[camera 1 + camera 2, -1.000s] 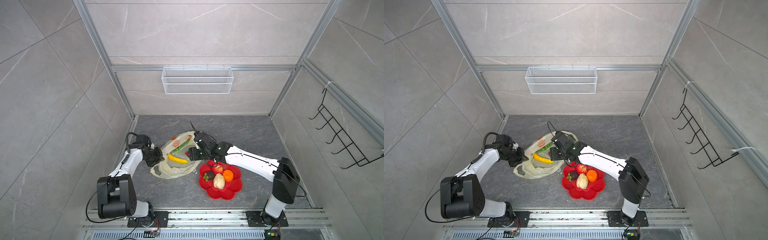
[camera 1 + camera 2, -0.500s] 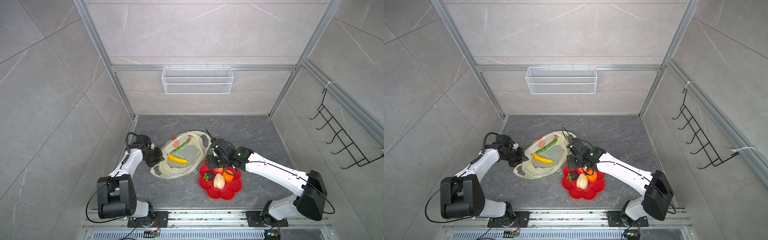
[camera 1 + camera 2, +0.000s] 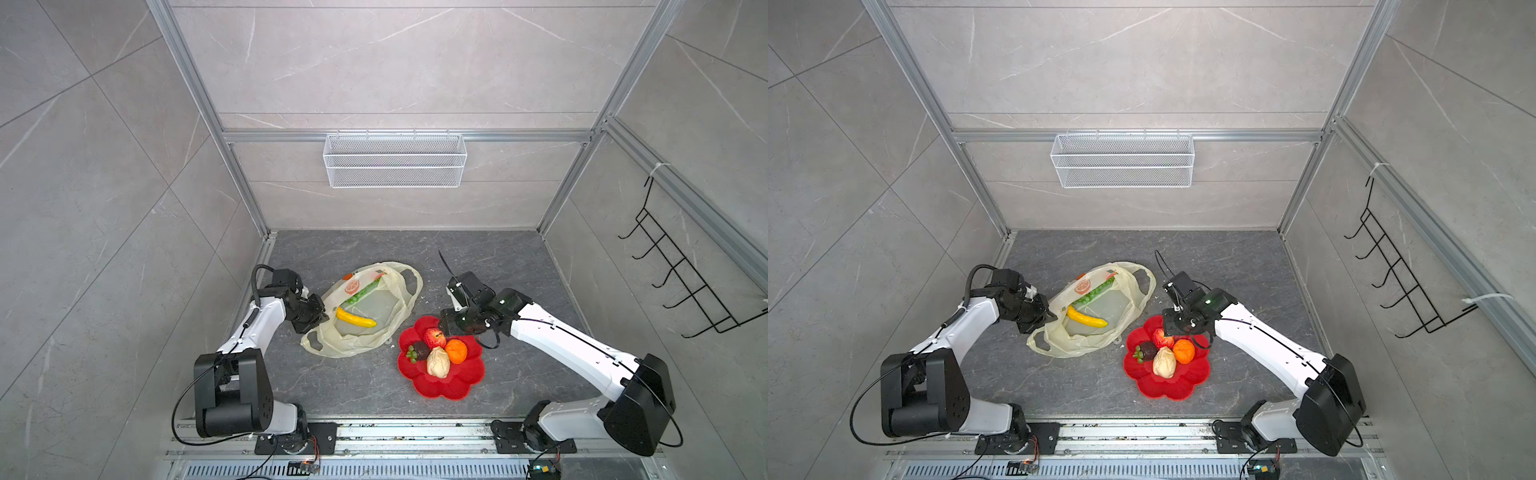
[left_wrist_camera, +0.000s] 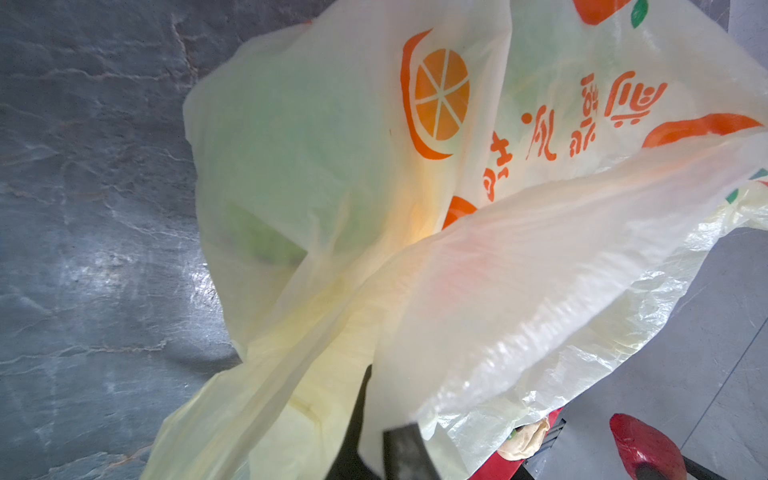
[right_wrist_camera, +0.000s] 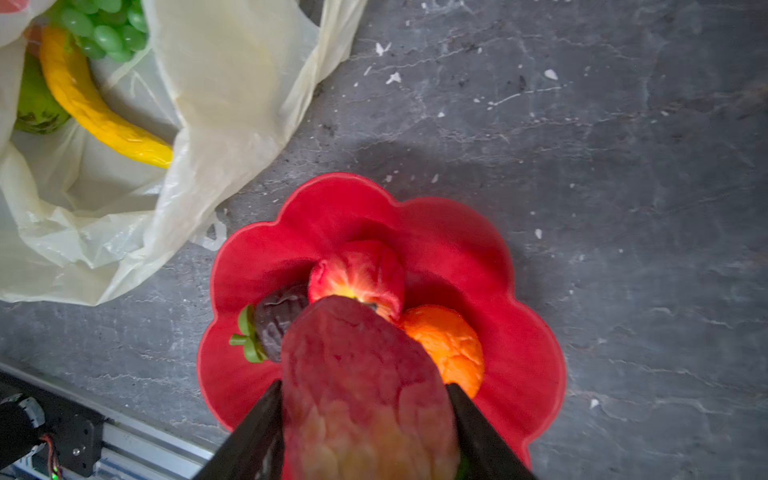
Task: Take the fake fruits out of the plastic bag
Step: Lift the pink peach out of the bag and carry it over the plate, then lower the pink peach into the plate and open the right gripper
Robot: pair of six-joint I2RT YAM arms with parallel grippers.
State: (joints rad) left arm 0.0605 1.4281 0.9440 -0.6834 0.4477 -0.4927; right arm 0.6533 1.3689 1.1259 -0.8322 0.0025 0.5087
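Right gripper (image 5: 363, 387) clamps a red fruit (image 5: 357, 365) over the plate (image 5: 498, 282). Best lower it onto bare plate, clear of the apple (image 5: 357, 270), then release. Left gripper (image 3: 321, 315) is pinched together on the bag (image 3: 365, 338) rim.

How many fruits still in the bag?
3 visible in the plastic bag: banana lying in the open mouth, grape bunch at one end of it, green bumpy fruit alongside. Others may be hidden under the film.

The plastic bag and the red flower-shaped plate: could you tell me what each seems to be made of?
Plastic bag: thin, translucent pale-yellow plastic film, glossy and crinkled; colours show through it. Red flower-shaped plate: probably moulded rigid plastic, smooth with a soft sheen and a thin scalloped rim; glazed ceramic cannot be excluded.
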